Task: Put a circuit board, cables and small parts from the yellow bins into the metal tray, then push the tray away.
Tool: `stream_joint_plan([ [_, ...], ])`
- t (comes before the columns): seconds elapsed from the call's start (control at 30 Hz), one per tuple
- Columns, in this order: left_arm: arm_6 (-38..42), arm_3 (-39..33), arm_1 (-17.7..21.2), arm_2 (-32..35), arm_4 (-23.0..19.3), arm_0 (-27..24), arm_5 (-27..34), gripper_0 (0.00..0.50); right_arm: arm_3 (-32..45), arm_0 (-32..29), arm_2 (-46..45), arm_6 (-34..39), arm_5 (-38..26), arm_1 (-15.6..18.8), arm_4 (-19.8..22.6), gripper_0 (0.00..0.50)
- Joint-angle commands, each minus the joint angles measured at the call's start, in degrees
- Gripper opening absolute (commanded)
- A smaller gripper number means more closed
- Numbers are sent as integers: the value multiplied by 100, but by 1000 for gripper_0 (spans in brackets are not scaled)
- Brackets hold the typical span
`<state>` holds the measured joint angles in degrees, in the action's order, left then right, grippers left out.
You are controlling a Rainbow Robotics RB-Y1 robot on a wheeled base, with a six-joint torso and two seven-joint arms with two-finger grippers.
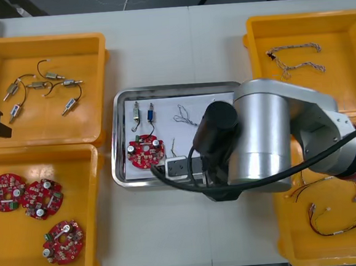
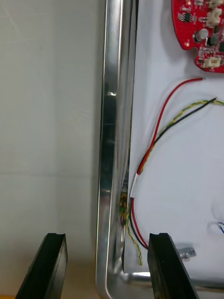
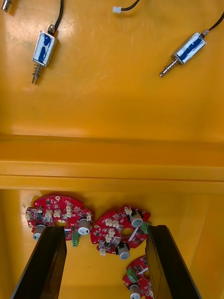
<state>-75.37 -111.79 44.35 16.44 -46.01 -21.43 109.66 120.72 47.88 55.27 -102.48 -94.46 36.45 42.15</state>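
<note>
Rt claw (image 2: 106, 240), open wide, straddles near rim of tray (image 2: 108, 140), which sits on desk (image 2: 46, 117) w/ board (image 2: 200, 32), cables (image 2: 158, 126) & small parts (image 1: 144, 113) inside: seat one finger (image 2: 163, 266) square vs. rim, push straight & slow to avoid skew; lt claw (image 3: 105, 231) idle, also wide, over bins (image 3: 112, 159).

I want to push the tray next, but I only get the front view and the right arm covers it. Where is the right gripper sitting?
Observer: The right gripper is open, straddling the metal tray rim near a corner: one finger over the table, the other over the white inside.
Operator: Any cable near it?
Observer: Yes, the red and yellow cable lies just inside the rim, running from the inner finger toward the circuit board.
Operator: And the left gripper?
Observer: Open, holding nothing, above circuit boards in a yellow bin.
</note>
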Motion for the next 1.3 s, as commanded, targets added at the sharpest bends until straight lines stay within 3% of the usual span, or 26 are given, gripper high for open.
stream_joint_plan([
  [0.03, 101, -212, 241, 193, 93, 95, 34, 500, -295, 354, 537, -158, 323, -349, -216, 500],
  [0.37, 84, -308, 232, 193, 128, 95, 34, 500, -884, 407, 862, -141, 753, -683, -418, 500],
  [0.87, 66, -308, 232, 193, 128, 95, 34, 500, -1385, 398, 959, -150, 999, -894, -453, 500],
  [0.9, 66, -308, 232, 193, 119, 95, 34, 500, -1385, 398, 959, -158, 999, -894, -453, 447],
  [0.93, 66, -308, 241, 193, 128, 95, 34, 500, -1385, 398, 959, -150, 999, -894, -453, 305],
  [0.97, 66, -308, 232, 193, 128, 95, 34, 500, -1385, 398, 959, -141, 999, -894, -453, 197],
  [1.03, 66, -308, 232, 193, 128, 95, 34, 500, -1376, 407, 959, -141, 999, -894, -480, 45],
  [1.07, 66, -308, 232, 193, 128, 95, 34, 500, -1350, 407, 950, -150, 999, -885, -524, 2],
  [1.3, 66, -308, 232, 193, 128, 95, 34, 500, -1262, 486, 950, -141, 1078, -797, -647, 0],
])
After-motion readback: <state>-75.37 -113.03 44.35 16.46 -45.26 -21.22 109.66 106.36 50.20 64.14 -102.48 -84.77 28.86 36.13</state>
